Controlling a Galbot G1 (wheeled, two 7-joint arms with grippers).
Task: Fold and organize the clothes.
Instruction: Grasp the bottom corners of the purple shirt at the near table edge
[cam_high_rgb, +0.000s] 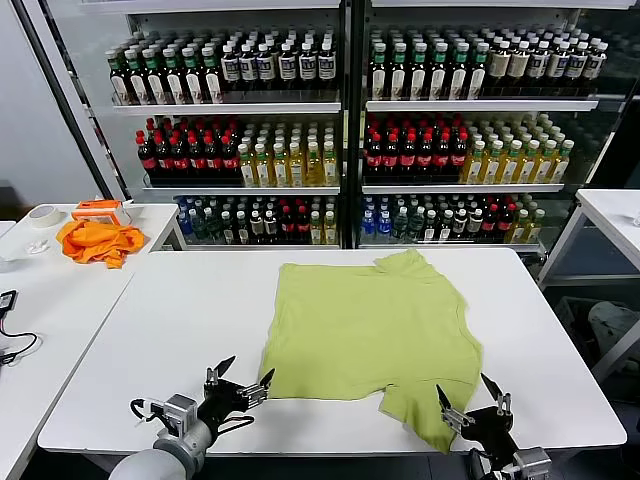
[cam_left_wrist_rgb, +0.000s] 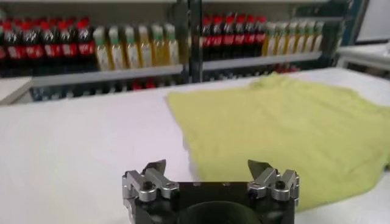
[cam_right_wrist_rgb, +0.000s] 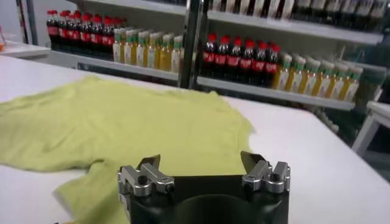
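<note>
The light yellow-green T-shirt (cam_high_rgb: 372, 328) lies flat on the white table (cam_high_rgb: 180, 320), partly folded, with one part hanging toward the front edge. It also shows in the left wrist view (cam_left_wrist_rgb: 286, 128) and in the right wrist view (cam_right_wrist_rgb: 122, 125). My left gripper (cam_high_rgb: 240, 382) is open and empty at the table's front edge, just left of the shirt's near left corner; in its own view (cam_left_wrist_rgb: 207, 167) the shirt lies ahead. My right gripper (cam_high_rgb: 468, 393) is open and empty at the front edge, over the shirt's near right part; it also shows in its own view (cam_right_wrist_rgb: 201, 163).
A bright orange cloth (cam_high_rgb: 98, 241), an orange-white box (cam_high_rgb: 100, 210) and a tape roll (cam_high_rgb: 43, 215) lie on a side table at the left. Shelves of bottles (cam_high_rgb: 350, 130) stand behind the table. Another white table (cam_high_rgb: 615, 215) stands at the right.
</note>
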